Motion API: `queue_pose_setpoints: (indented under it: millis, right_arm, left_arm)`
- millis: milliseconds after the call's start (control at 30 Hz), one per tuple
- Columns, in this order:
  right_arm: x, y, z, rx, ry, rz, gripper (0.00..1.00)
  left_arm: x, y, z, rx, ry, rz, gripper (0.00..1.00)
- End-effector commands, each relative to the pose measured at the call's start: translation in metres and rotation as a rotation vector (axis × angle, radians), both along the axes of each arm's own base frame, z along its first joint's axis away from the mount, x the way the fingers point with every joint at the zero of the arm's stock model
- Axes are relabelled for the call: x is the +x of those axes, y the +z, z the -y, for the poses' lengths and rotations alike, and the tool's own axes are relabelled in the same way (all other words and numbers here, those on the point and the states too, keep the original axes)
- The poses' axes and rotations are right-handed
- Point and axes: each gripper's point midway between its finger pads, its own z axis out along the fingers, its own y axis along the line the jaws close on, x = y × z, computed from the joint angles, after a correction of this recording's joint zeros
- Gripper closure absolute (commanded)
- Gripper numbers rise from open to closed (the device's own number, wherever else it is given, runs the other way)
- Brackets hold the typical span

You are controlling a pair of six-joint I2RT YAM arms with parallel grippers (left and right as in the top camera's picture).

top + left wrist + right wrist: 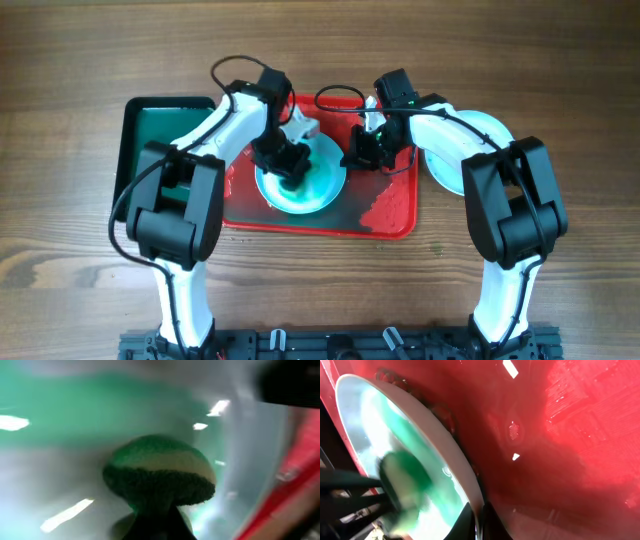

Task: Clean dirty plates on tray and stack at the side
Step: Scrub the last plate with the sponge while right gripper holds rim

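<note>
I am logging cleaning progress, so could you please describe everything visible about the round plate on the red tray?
The round pale turquoise plate is shallow and glossy, like glazed ceramic or plastic, with a lighter rim. A wet teal-green smear covers its middle, so it is not yet clean. It sits on the left half of the red plastic tray. The left gripper presses a green-and-tan sponge onto it; the right gripper appears to pinch its rim.

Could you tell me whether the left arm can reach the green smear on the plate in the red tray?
Likely yes: its end effector holds a sponge against that plate, nothing between.
</note>
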Motion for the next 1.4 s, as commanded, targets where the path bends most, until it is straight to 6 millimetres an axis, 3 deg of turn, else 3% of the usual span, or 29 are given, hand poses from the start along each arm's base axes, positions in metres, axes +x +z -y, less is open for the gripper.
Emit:
queue_pose_setpoints:
  millis: [0, 67, 133, 200, 267, 333, 433, 500, 633, 733, 867, 1000, 1033, 1100, 1167, 1233, 1367]
  right_arm:
    - [-0.001, -0.01, 0.002, -0.006, -0.019, -0.034, 0.96]
    - [-0.001, -0.01, 0.002, -0.006, -0.02, -0.034, 0.96]
    - [-0.002, -0.01, 0.002, -0.006, -0.019, -0.034, 0.96]
    - [-0.002, -0.01, 0.002, -0.006, -0.019, -0.035, 0.96]
    - [-0.002, -0.01, 0.002, -0.006, -0.019, -0.035, 0.96]
    - [-0.002, -0.01, 0.002, -0.006, -0.019, -0.035, 0.96]
    - [-0.002, -0.01, 0.002, -0.006, -0.019, -0.035, 0.96]
    - [-0.002, -0.01, 0.002, -0.006, -0.019, -0.036, 0.95]
    - [-0.002, -0.01, 0.002, -0.006, -0.019, -0.035, 0.96]
    - [-0.002, -0.009, 0.002, -0.005, -0.018, -0.035, 0.96]
    - [-0.002, -0.009, 0.002, -0.004, -0.019, -0.034, 0.96]
    - [-0.002, -0.009, 0.002, -0.004, -0.018, -0.034, 0.96]
    - [-0.002, -0.009, 0.002, -0.004, -0.018, -0.035, 0.96]
    - [-0.002, -0.009, 0.002, -0.004, -0.018, -0.035, 0.96]
    - [-0.002, -0.009, 0.002, -0.004, -0.018, -0.035, 0.96]
    - [-0.002, -0.01, 0.002, -0.007, -0.02, -0.035, 0.96]
    - [0.0, -0.007, 0.002, -0.004, -0.02, -0.028, 0.96]
  left_arm:
    - [-0.012, -0.006, 0.035, -0.22, -0.107, -0.016, 0.96]
    - [0.007, -0.008, 0.04, -0.23, -0.079, 0.053, 0.96]
    - [0.043, -0.019, 0.032, -0.114, 0.07, 0.15, 0.96]
    - [0.085, -0.032, -0.008, 0.152, 0.294, 0.293, 0.96]
    - [0.109, -0.03, -0.067, 0.464, 0.527, 0.435, 0.96]
    - [0.11, -0.021, -0.108, 0.658, 0.681, 0.503, 0.96]
    - [0.083, -0.026, -0.116, 0.72, 0.63, 0.403, 0.96]
    - [0.057, -0.032, -0.111, 0.713, 0.544, 0.28, 0.96]
    - [-0.008, -0.033, -0.041, 0.288, 0.126, -0.051, 0.96]
    - [-0.027, -0.016, 0.002, -0.014, -0.016, -0.12, 0.96]
    - [-0.01, -0.011, 0.022, -0.135, -0.014, -0.055, 0.96]
    - [0.048, -0.015, 0.027, -0.135, 0.181, 0.101, 0.96]
    - [0.066, -0.019, 0.018, -0.076, 0.262, 0.153, 0.96]
    - [0.104, -0.029, -0.026, 0.147, 0.498, 0.285, 0.96]
    - [0.123, -0.027, -0.066, 0.317, 0.644, 0.386, 0.96]
    - [0.129, -0.005, -0.092, 0.398, 0.7, 0.396, 0.96]
    - [0.118, 0.069, -0.127, 0.438, 0.777, 0.326, 0.96]
